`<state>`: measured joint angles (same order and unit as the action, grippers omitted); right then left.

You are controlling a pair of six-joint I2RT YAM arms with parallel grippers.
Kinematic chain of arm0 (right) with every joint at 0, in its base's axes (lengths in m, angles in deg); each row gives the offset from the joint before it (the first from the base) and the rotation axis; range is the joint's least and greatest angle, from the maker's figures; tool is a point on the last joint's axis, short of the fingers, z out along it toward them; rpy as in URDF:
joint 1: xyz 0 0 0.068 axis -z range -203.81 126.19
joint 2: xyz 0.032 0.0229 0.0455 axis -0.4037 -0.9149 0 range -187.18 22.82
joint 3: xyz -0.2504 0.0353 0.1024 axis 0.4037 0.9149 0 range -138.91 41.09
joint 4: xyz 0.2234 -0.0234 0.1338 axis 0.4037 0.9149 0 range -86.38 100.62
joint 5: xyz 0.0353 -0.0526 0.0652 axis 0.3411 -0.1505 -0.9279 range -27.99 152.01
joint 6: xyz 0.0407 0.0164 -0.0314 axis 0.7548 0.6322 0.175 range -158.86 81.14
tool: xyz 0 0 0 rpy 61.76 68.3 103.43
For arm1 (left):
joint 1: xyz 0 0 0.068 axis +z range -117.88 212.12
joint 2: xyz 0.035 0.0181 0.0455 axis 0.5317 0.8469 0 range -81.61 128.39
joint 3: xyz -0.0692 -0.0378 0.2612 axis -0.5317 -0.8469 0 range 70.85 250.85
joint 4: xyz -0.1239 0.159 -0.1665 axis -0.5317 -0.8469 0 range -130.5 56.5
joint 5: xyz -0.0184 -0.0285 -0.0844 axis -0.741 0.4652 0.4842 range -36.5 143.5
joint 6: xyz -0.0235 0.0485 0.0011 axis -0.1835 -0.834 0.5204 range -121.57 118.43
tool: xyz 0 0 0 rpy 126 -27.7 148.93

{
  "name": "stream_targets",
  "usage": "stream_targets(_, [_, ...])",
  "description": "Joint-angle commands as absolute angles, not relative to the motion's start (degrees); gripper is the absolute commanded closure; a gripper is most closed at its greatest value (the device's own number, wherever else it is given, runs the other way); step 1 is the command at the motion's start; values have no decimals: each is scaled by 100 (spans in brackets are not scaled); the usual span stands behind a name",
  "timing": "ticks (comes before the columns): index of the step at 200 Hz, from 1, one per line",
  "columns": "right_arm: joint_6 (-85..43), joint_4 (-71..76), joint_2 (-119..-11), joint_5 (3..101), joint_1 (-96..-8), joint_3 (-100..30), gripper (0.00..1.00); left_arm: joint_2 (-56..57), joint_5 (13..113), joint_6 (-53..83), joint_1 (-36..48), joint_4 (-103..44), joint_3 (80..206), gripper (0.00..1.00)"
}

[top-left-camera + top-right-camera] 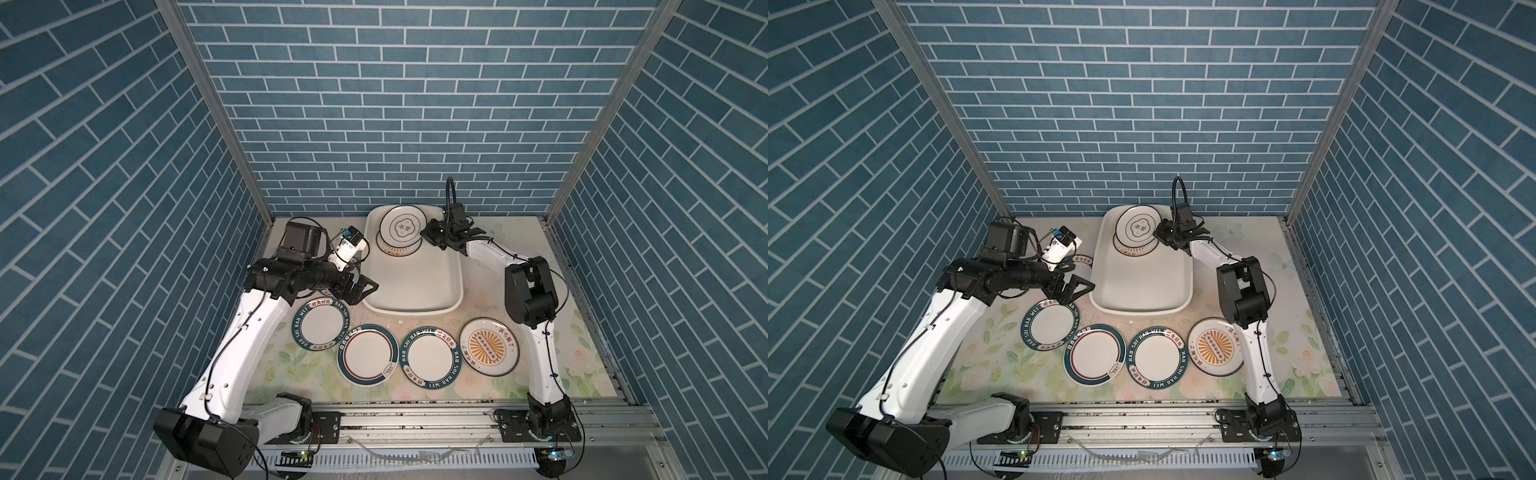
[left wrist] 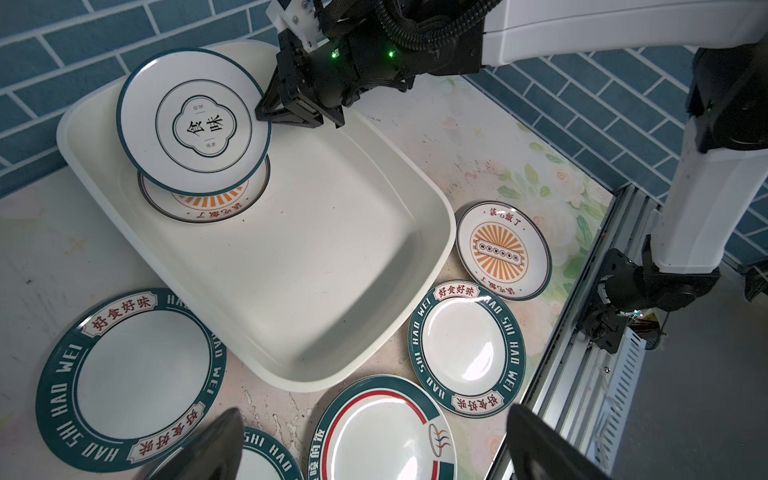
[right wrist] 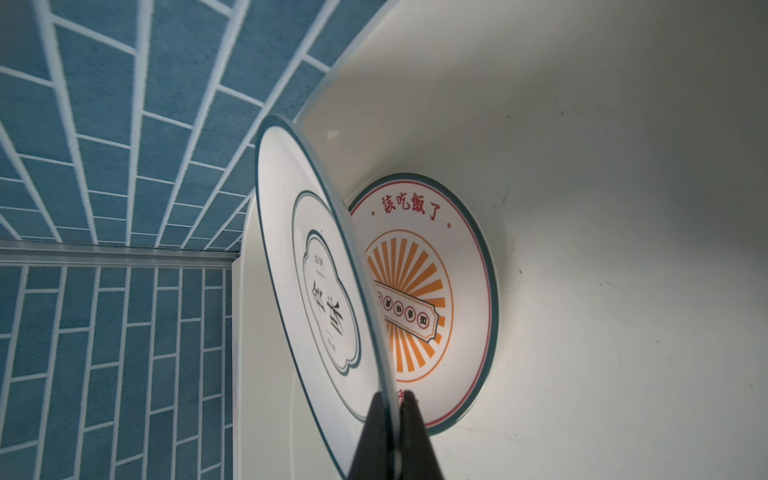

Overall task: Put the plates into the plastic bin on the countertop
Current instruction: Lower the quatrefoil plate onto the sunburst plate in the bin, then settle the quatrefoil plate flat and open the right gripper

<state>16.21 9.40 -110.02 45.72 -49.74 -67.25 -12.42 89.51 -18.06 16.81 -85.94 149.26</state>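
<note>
Two plates are at the far end of the bin (image 1: 415, 286), upper centre in both top views. A sunburst plate (image 1: 397, 249) lies flat on the bin's floor. A plate with a clover-shaped emblem (image 1: 402, 224) hangs above it, pinched at its rim by the right hand (image 1: 428, 236). The left hand (image 1: 365, 293) hovers spread wide, holding nothing, just left of the bin and above a lettered plate (image 1: 322, 326). That plate lies on the tabletop (image 1: 484, 286) in a row across the lower middle, with a red-ringed plate (image 1: 368, 355), another lettered plate (image 1: 430, 358) and a second sunburst plate (image 1: 489, 347).
</note>
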Motion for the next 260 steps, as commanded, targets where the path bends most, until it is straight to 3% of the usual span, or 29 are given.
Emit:
stream_targets(1, [2014,578,-11165,4474,-4991,-7037,97,-1332,9092,-1848,1665,-8685,15011,0])
stream_targets(260, [2771,191,-11738,4366,-4980,-6877,91,-1273,9217,-1852,1665,-8685,15075,0])
